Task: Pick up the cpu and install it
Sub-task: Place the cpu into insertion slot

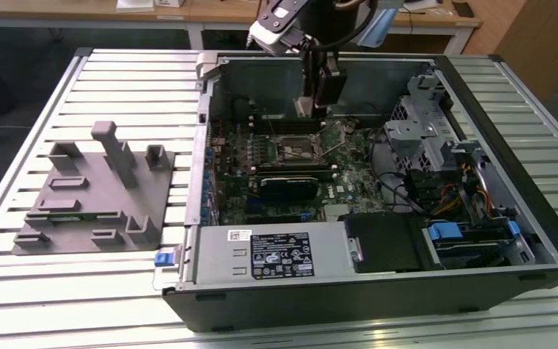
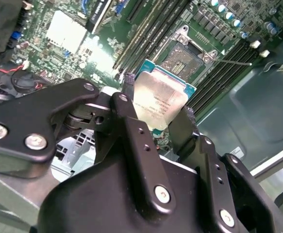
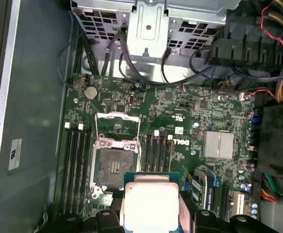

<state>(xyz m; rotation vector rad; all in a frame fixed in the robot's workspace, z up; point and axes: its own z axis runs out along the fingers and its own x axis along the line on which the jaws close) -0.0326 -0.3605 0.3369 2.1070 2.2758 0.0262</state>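
My gripper (image 1: pixel 310 109) hangs inside the open computer case, shut on the cpu (image 2: pixel 158 102), a flat square chip with a pale silver top and a green rim. Its black fingers (image 2: pixel 129 87) clamp two opposite edges of the chip. In the first wrist view the cpu (image 3: pixel 148 204) hovers above the motherboard, just beside the open socket (image 3: pixel 114 165), whose metal lid (image 3: pixel 118 127) stands raised. The socket (image 2: pixel 185 58) lies bare beyond the chip in the second wrist view. In the exterior view the socket (image 1: pixel 293 151) sits below and in front of the gripper.
The grey plastic fixture (image 1: pixel 95 189) with upright blocks lies on the slatted table at the exterior view's left. Inside the case (image 1: pixel 473 94) are a drive cage (image 1: pixel 424 123), loose cables (image 1: pixel 453 196), memory slots (image 3: pixel 75 165) and a power supply (image 1: pixel 269 251) at the front.
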